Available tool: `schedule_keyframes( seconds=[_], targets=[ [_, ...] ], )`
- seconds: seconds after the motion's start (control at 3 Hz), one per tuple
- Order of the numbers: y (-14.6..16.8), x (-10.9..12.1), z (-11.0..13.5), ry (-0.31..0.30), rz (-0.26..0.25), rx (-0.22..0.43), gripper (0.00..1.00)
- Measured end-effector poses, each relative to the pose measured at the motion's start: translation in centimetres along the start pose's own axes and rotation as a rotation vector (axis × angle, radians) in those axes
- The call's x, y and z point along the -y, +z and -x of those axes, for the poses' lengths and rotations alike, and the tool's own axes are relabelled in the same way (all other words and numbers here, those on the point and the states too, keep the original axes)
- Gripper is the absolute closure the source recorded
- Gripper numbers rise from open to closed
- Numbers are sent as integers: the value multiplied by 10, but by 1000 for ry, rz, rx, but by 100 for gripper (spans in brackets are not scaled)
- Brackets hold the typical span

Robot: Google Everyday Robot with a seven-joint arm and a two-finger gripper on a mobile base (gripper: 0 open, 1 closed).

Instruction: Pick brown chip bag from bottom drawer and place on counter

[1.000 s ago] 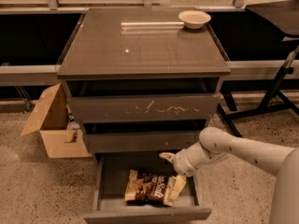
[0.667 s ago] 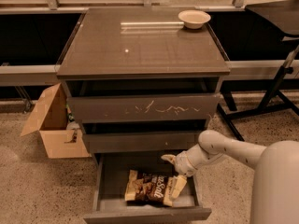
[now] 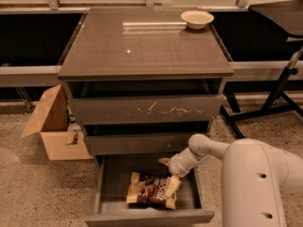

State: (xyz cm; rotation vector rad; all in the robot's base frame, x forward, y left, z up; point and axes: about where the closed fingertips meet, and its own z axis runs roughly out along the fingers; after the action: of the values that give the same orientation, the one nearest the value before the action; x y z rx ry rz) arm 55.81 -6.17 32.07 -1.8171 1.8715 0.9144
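The bottom drawer (image 3: 106, 186) is pulled open below the cabinet. The brown chip bag (image 3: 149, 191) lies flat inside it, near the middle, with cream ends showing. My gripper (image 3: 167, 174) reaches into the drawer from the right and hangs just over the bag's right end. Its fingers are spread, one (image 3: 164, 161) pointing left and one (image 3: 173, 184) pointing down onto the bag's right end. The counter (image 3: 142, 46) is the glossy top of the cabinet, above the two shut upper drawers.
A cream bowl (image 3: 197, 19) stands at the counter's back right corner. An open cardboard box (image 3: 52, 124) sits on the floor left of the cabinet. A black table with tubular legs (image 3: 279, 86) stands at the right. My white arm (image 3: 260, 183) fills the lower right.
My arm has swung closer and now fills more of the lower right. The gripper has shifted slightly left and down towards the bag. The bag has not moved.
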Motion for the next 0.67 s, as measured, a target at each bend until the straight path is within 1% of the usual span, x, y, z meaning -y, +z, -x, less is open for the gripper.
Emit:
schedule_keyframes(
  seconds=[0.33,0.67],
  targets=[
    [1,0,0,0,1,0,0],
    [24,16,-26,7,-30,-27,0]
  ],
)
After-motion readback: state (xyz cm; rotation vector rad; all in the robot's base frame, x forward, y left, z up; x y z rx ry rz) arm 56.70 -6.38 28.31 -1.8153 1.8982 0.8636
